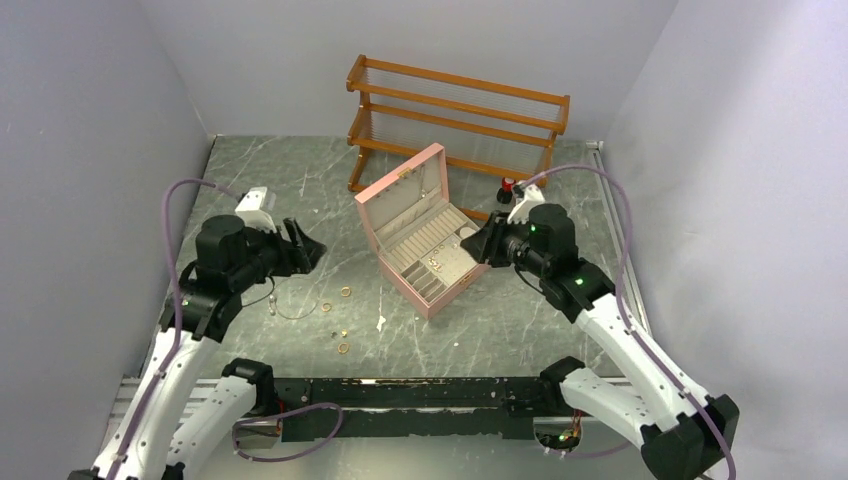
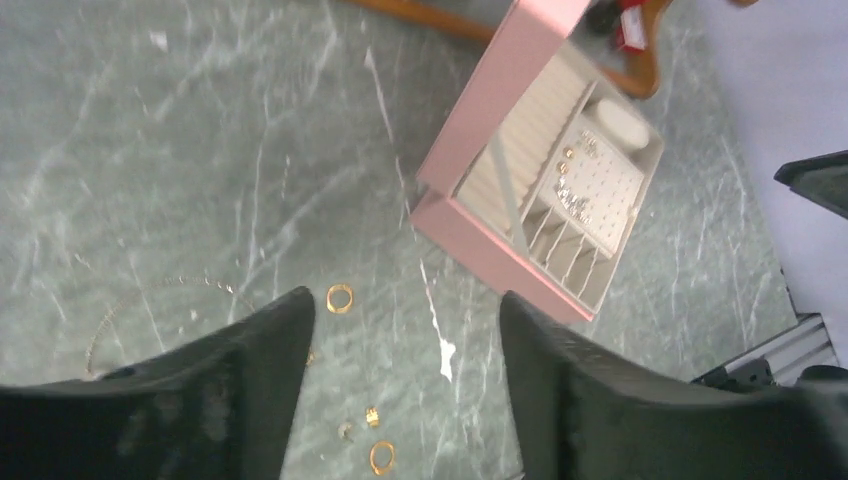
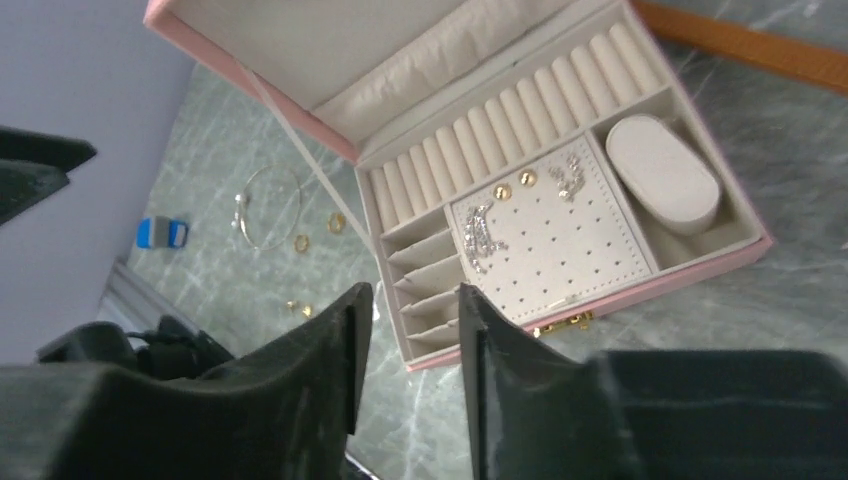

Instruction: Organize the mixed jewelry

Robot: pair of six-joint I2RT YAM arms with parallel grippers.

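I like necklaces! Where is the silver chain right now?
In the top view, the silver chain lies looped on the table, left of the gold rings and the pink box.

3 pale lilac walls (image 1: 280, 60) enclose a green-grey marbled tabletop (image 1: 260, 180); a 2-tier wooden rack (image 1: 460, 82), seemingly wire-strung, stands at 12 o'clock.

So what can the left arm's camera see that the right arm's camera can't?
Only the left camera shows a little red bottle, up by the wooden rack. Only the right camera shows a small blue thing on the table and the gold clasp on the front of the pink box. Both show the open pink box with earrings pinned inside, gold rings lying on the table, the thin chain (very faint in the left one), and a bit of the wooden rack.
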